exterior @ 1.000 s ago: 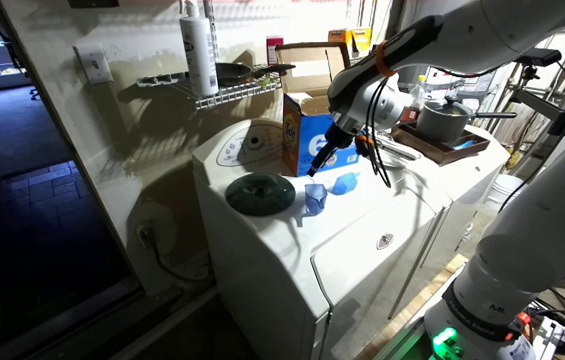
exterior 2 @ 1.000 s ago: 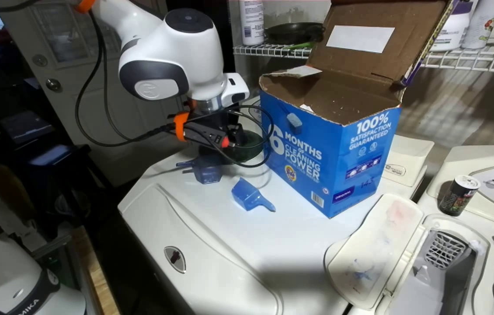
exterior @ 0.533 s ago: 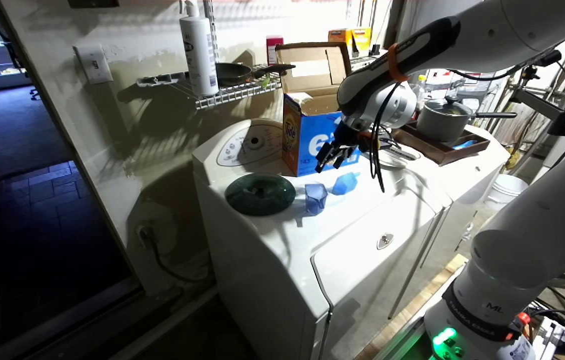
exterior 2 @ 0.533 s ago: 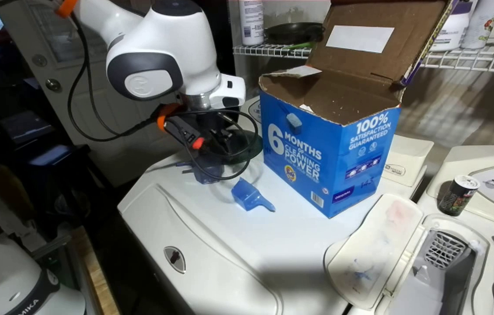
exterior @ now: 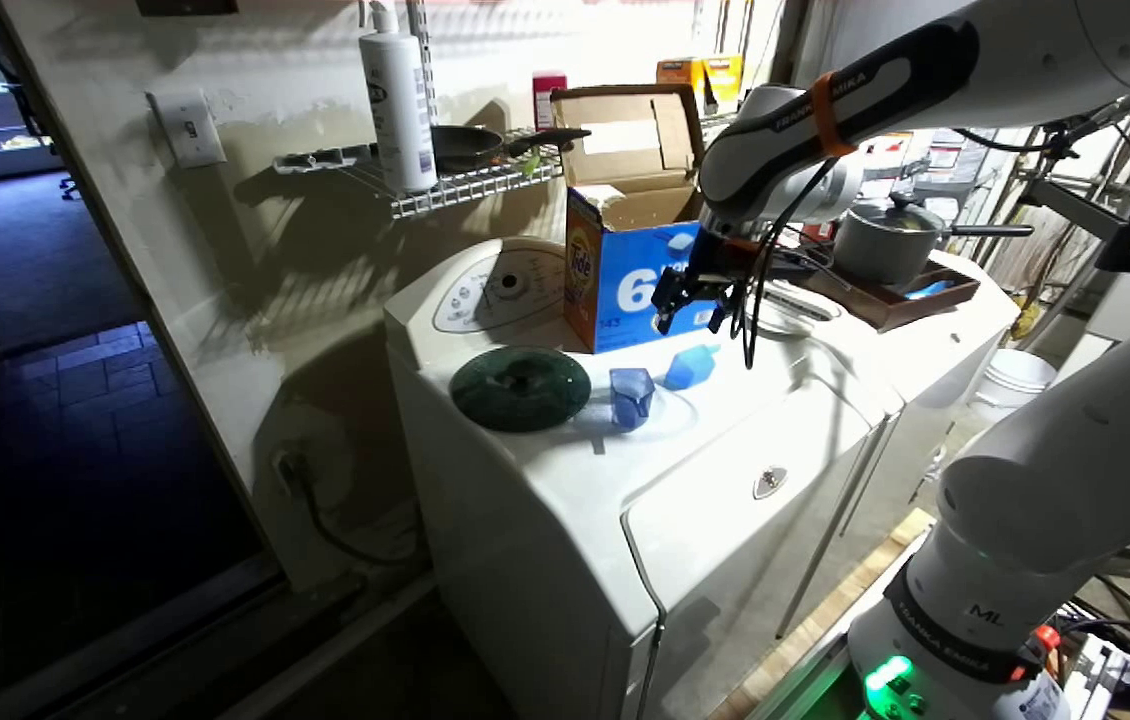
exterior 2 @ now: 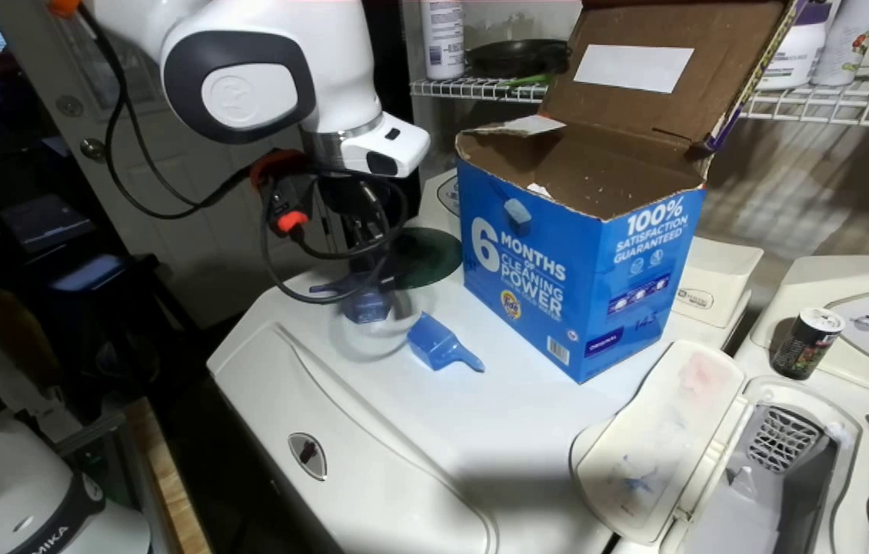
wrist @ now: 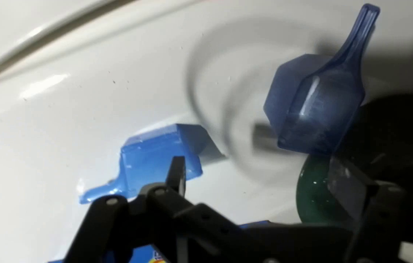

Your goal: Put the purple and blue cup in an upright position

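Two small plastic cups with handles are on the white washer top. The purplish-blue cup [exterior: 631,398] stands beside the green disc, also in the wrist view [wrist: 323,106]; in an exterior view [exterior 2: 367,305] the arm's cables partly cover it. I cannot tell which way its opening faces. The bright blue cup [exterior: 690,367] lies tipped over with its handle low, also in the wrist view [wrist: 151,157]. I cannot tell which cup is meant. My gripper [exterior: 690,322] is open and empty above the cups; its fingers [wrist: 263,179] are wide apart in the wrist view.
A big open blue carton [exterior 2: 580,269] stands right behind the cups. The green round disc [exterior: 520,390] lies beside the purplish-blue cup. A wire shelf [exterior: 485,180] is above the washer. An open white-lidded container [exterior 2: 665,438] and a can [exterior 2: 807,344] stand farther along.
The gripper has moved right in one exterior view, and has turned so both fingers show spread. The cups and the carton have not moved.
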{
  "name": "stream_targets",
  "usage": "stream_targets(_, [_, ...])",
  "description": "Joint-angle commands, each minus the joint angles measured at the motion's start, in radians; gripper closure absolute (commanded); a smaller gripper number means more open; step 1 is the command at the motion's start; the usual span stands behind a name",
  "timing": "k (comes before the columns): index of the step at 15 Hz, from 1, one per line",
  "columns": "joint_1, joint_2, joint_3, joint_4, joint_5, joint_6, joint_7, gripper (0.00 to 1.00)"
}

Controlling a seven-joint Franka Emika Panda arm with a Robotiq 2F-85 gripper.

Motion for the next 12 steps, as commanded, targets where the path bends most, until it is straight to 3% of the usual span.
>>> stream_targets(1, [-0.035, 0.000, -0.014, 0.058, -0.086, -0.131, 0.162, 0.00])
stream_targets(8, [-0.094, 0.059, -0.014, 0.128, -0.247, -0.190, 0.374, 0.00])
stream_targets(12, [-0.099, 0.130, -0.030, 0.156, -0.294, -0.187, 0.401, 0.00])
